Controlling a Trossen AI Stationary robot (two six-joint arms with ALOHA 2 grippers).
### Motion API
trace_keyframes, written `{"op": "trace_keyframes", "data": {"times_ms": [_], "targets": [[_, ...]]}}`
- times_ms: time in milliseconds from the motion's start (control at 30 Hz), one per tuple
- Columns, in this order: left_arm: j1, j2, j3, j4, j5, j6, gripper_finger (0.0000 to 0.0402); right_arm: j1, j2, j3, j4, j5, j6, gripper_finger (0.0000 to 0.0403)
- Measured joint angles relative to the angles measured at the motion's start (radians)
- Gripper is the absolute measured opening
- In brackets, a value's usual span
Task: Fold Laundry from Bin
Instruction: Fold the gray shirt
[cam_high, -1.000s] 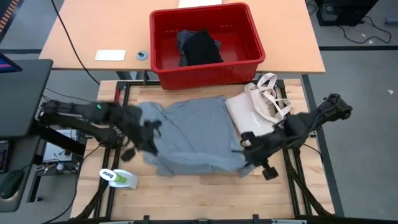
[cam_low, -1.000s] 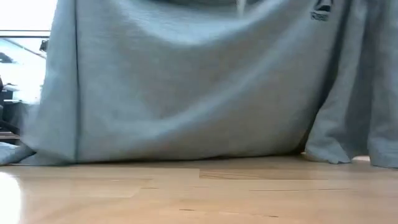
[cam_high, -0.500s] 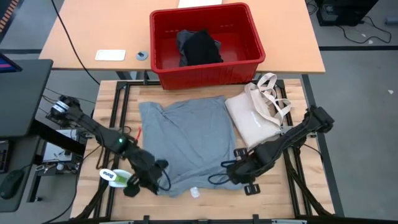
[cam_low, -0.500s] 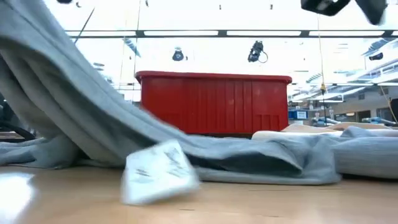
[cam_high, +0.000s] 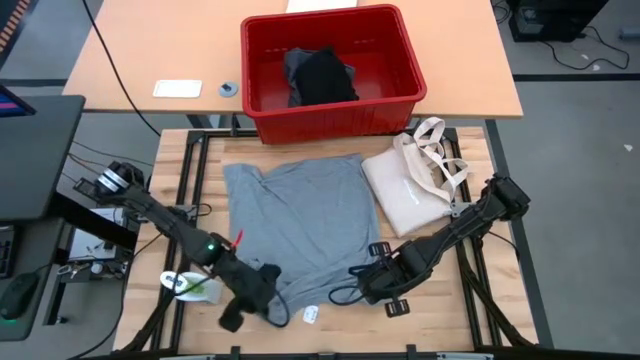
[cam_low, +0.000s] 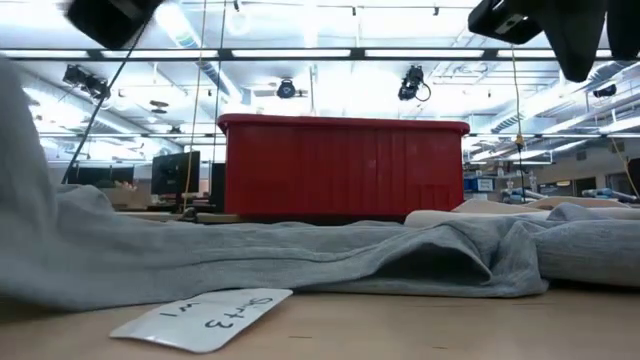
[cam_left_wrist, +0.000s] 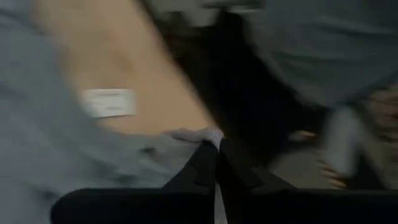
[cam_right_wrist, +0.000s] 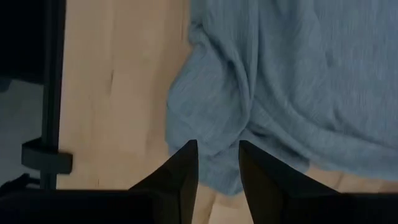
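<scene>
Pulled nearer the front edge of the table (cam_high: 455, 310) than half a second ago: both end effectors, and with them the hem of the light grey T-shirt (cam_high: 295, 225), now spread almost flat over the middle of the table instead of draped up off it as in the earlier low view. Left end effector (cam_high: 262, 295) well above the front-left part of the table, at the shirt's near-left corner, fingers (cam_left_wrist: 205, 168) pressed together with a small fold of pale cloth caught at their tips. Right end effector (cam_high: 358, 285) at the shirt's near-right corner, close to the front edge, fingers (cam_right_wrist: 183, 168) parted with a clear gap and hanging just over the bunched hem, gripping nothing. White paper tag (cam_high: 310, 313) with handwriting flat on the bare wood between the two end effectors, just beyond the shirt's hem. Green-and-white tape roll (cam_high: 190, 285) near the front-left corner, beside the left arm. Cream tote bag (cam_high: 405, 190) toward the right edge, touching the shirt's right side. Red bin (cam_high: 330, 120) on the tan table past the far edge, holding a dark garment (cam_high: 325, 75).
</scene>
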Motion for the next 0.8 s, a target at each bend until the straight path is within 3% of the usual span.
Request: {"op": "trace_keyframes", "data": {"times_ms": [133, 300, 367, 433, 533, 600, 700, 800], "targets": [[0.021, 0.038, 0.0, 0.011, -0.183, 0.12, 0.0063, -0.03, -0.001, -0.051, 0.009, 0.002, -0.018, 0.0122], [0.057, 0.04, 0.0, 0.035, -0.488, 0.241, 0.013, -0.08, -0.002, -0.13, 0.002, 0.002, 0.013, 0.0122], [0.07, 0.035, 0.0, 0.048, -0.538, 0.237, 0.015, -0.096, -0.002, -0.16, 0.002, 0.006, 0.024, 0.0122], [0.071, 0.028, 0.011, 0.035, -0.465, 0.191, 0.0163, -0.11, -0.002, -0.189, 0.002, 0.035, 0.031, 0.0122], [0.057, 0.024, 0.046, -0.107, -0.149, 0.094, 0.0168, -0.126, -0.002, -0.221, 0.003, 0.078, 0.039, 0.0122], [0.05, 0.023, 0.061, -0.2, 0.003, -0.058, 0.0166, -0.135, -0.003, -0.235, 0.023, 0.079, 0.036, 0.0122], [0.03, 0.028, 0.06, -0.347, 0.029, -0.264, 0.016, -0.139, -0.003, -0.24, 0.049, 0.081, 0.023, 0.0122], [0.014, 0.07, 0.06, -0.417, -0.027, -0.338, 0.0156, -0.139, -0.003, -0.24, 0.092, 0.079, -0.016, 0.0122]]}}
